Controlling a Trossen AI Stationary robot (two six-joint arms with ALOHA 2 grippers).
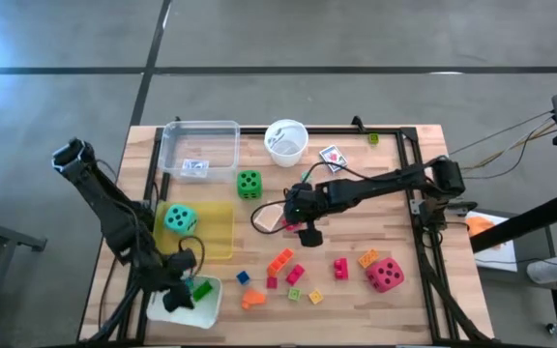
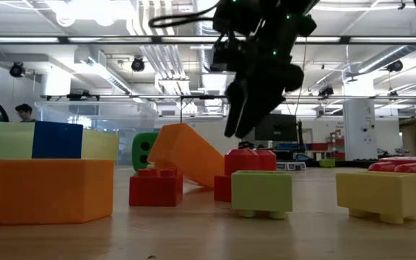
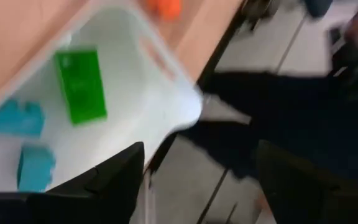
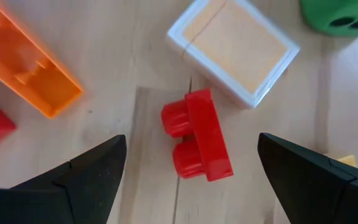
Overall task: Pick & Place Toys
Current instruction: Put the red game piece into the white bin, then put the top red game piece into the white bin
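My right gripper (image 1: pixel 309 235) hangs open over the middle of the table, pointing steeply down. In its wrist view a small red block (image 4: pixel 196 143) lies on the wood between and below its fingers (image 4: pixel 89 180), untouched. Beside that block are a white-edged card pack (image 4: pixel 234 50), an orange block (image 4: pixel 30 59) and the green die (image 4: pixel 340 15). My left gripper (image 1: pixel 180 280) is open and holds nothing above the white tray (image 1: pixel 211 307) at the near left. In that tray lie a green block (image 3: pixel 79 84) and two teal blocks (image 3: pixel 17 118).
The teal die (image 1: pixel 180 219) sits on the yellow tray (image 1: pixel 219 232) and the red die (image 1: pixel 385 275) at the near right. Small blocks (image 1: pixel 280 259) lie scattered along the near side. A clear tray (image 1: pixel 199 147), white cup (image 1: pixel 286 141) and another card pack (image 1: pixel 332 155) stand at the far side.
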